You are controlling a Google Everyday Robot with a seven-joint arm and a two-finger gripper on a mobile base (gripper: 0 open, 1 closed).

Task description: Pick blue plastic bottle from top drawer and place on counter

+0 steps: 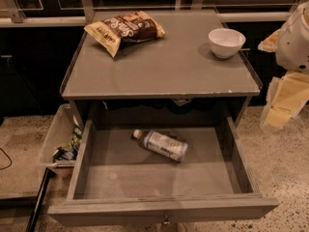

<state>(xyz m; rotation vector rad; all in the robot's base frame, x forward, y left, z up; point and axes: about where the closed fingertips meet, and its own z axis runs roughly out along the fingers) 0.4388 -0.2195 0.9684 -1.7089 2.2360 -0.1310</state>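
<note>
Bottle (161, 145): lies on its side on the drawer (159, 209) floor, cap to the back-left, clear of all walls
Drawer: pulled well out, so the bottle is open to reach from above
Counter (164, 71): chip bag (126, 29) at back-left, bowl (226, 41) at back-right; the bare middle and front look suited to set-down
Bin (55, 139): beside the drawer's left wall, holding oddments
Gripper (282, 100): pale blocks at the right edge, beside the cabinet, outside the drawer and well apart from the bottle, holding nothing; fully open
Step judged: approach not yet begun
</note>
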